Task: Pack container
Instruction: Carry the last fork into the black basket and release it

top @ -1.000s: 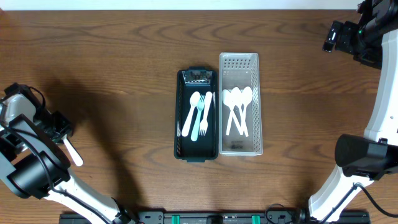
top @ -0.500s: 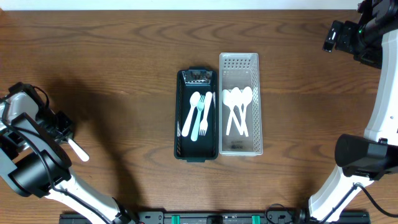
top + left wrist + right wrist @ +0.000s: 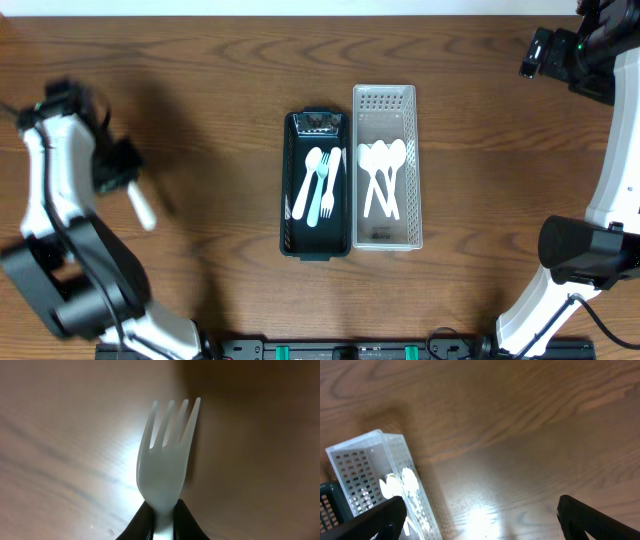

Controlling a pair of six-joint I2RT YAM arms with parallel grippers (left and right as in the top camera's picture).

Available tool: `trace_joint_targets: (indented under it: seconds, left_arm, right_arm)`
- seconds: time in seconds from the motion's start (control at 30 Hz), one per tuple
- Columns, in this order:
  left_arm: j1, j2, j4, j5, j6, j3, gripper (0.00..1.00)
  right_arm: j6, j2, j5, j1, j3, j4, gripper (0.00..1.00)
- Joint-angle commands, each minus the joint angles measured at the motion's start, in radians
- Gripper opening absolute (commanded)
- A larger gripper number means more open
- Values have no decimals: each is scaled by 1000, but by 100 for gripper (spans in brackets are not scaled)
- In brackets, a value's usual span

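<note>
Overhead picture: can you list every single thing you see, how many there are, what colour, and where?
Dark tray: one, dark green, middle of the table.
Clear tray: one, see-through white, right beside the dark tray.
Cutlery: about three pieces, white and pale blue, lying in the dark tray.
Spoons: three, white, lying in the clear tray.
Fork: one, white, held over the table's left side.
Table: one, brown wood, under everything.
Left gripper: one, black, shut on the fork's handle.
Right gripper: one, black, open and holding nothing, near the far right corner.
</note>
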Motion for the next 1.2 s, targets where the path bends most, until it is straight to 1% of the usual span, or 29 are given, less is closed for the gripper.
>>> trace_joint_targets:
  seconds: [0.0,0.07,0.13,0.2,0.27,0.33,0.4,0.5,0.63,0.93,1.0,1.03,1.1,1.17]
  left_arm:
    - [-168,-144,-14,0,-5,89,6]
    - [-286,-190,2,0,-6,115,6]
    - [-396,-218,32,-1,-39,118,6]
    - [-495,-221,49,-1,-84,118,6]
    - [-594,-200,56,-1,-105,118,6]
    - [-654,-172,65,-2,-109,117,6]
    - [-705,-129,80,-2,-140,116,6]
    - [-755,-51,98,-1,-176,116,6]
    - [-795,55,113,0,-186,116,6]
    - [-811,245,112,0,-190,116,7]
    - [-811,272,111,0,-190,116,16]
    - [-811,280,112,0,-190,116,25]
    - [-811,288,113,0,-190,116,36]
    - [-811,289,116,-1,-180,116,41]
  right_arm:
    - [8,1,12,-10,6,19,99]
    - [8,1,12,-10,6,32,99]
    - [8,1,12,-10,6,44,99]
    - [8,1,12,-10,6,53,99]
    - [8,2,12,-10,6,56,99]
    - [2,4,11,-10,6,55,99]
    - [0,10,12,-10,6,53,99]
    - [-11,23,11,-10,5,45,99]
    - [-11,50,11,-10,2,22,99]
    - [-10,110,11,-9,-6,15,99]
    - [-11,122,11,-9,-6,14,99]
    - [-11,126,11,-9,-7,14,98]
    - [-11,130,11,-9,-7,16,99]
    - [-11,130,11,-9,-7,17,99]
